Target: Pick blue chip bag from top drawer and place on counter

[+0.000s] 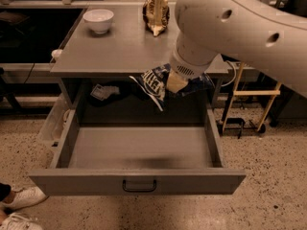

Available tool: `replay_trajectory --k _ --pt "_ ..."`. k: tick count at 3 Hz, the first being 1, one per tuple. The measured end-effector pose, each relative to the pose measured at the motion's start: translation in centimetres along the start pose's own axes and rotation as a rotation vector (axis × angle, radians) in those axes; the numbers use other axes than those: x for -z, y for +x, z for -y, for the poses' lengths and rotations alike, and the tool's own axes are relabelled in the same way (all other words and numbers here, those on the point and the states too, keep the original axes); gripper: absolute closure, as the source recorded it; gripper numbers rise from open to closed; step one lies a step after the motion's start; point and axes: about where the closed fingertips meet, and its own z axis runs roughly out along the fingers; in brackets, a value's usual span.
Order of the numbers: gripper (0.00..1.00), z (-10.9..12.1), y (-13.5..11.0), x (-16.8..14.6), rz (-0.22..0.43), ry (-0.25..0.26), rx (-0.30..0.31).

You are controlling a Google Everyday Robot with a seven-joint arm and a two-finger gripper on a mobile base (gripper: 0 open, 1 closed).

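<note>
My gripper [175, 83] is shut on the blue chip bag [154, 82], a crumpled dark-blue foil bag with white lettering. It hangs in the air above the open top drawer [139, 147], level with the front edge of the counter [120, 42]. The drawer is pulled fully out, with a dark bar handle [139, 186] on its front panel, and its floor is bare. My white arm [240, 23] comes in from the upper right and covers the counter's right part.
A white bowl [98, 19] stands at the counter's back left. A brown-and-cream bag [156, 13] stands upright at the back middle. Small items [103, 92] lie on the shelf behind the drawer. White shoes [19, 200] show at the lower left.
</note>
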Motion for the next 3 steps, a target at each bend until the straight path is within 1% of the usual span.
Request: replay_trajectory --k 1,2,3 --pt "1.00 0.0 0.0 0.0 0.001 0.000 0.000" --pt "1.00 4.3 -0.5 1.6 -0.002 0.075 -0.022" --pt "1.00 11.6 -0.5 3.3 -0.053 0.182 -0.065"
